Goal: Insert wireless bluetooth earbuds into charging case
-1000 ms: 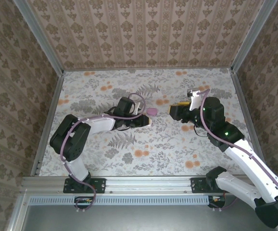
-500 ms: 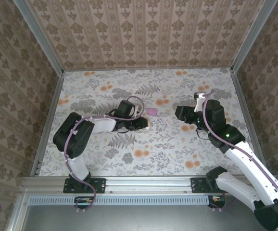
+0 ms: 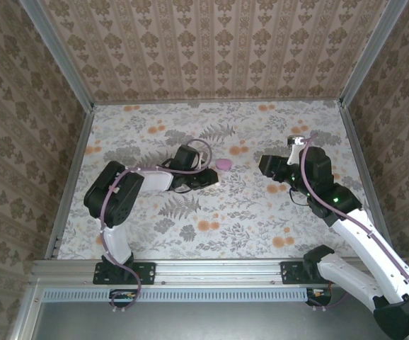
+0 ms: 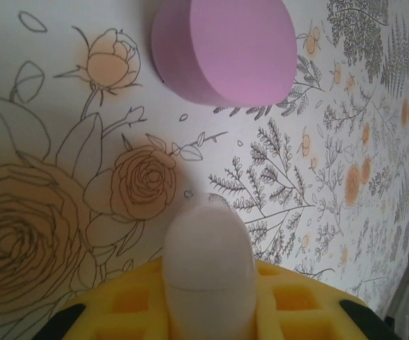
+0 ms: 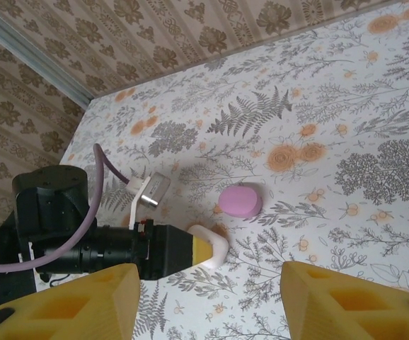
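The pink case (image 3: 222, 163) lies flat, just ahead of your left gripper (image 3: 214, 180), not touching it. That gripper is shut; it holds the white bit (image 4: 208, 273) at its tip. Your right gripper (image 5: 209, 268), open and empty, is farther off.

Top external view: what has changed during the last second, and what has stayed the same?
The right gripper drew back to the right, away from the pink charging case, with its jaws open and empty. The left arm's elbow shifted slightly forward. The left gripper and the case stayed in place.
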{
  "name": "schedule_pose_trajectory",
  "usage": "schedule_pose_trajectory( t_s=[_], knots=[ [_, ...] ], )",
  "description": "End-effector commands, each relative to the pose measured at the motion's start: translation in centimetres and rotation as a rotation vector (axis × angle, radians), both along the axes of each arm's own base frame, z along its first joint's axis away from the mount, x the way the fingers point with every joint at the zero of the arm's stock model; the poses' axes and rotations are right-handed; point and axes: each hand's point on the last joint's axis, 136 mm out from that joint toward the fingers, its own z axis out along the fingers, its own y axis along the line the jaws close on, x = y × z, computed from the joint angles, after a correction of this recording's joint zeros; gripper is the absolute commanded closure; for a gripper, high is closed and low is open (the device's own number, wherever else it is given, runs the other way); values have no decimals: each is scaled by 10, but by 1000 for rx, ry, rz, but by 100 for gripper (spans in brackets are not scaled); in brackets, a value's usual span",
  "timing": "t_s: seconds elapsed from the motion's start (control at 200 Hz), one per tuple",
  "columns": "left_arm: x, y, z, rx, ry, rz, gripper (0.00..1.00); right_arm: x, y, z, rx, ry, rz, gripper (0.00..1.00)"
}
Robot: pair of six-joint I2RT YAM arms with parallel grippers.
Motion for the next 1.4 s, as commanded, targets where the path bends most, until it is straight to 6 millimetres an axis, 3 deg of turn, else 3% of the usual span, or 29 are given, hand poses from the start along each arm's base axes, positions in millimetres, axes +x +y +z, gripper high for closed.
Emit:
schedule_pose_trajectory(
  t_s=[0.0, 0.235, 0.985, 1.105, 1.23, 1.395],
  knots=[
    [6, 1, -5, 17, 40, 36, 88, -5, -5, -8, -2, 33, -19, 43],
    [4, 10, -8, 63, 32, 58, 76, -3, -6, -10, 11, 40, -25, 43],
    [3, 32, -3, 203, -18, 52, 60, -2, -10, -16, 39, 72, -55, 43],
    [3, 35, -1, 218, -30, 53, 53, -2, -10, -16, 40, 71, -53, 43],
    [3, 41, 3, 241, -57, 62, 35, -2, -11, -15, 44, 71, -57, 43],
    [6, 54, 11, 292, -99, 84, 31, -1, -12, -16, 42, 70, -61, 43]
  ],
)
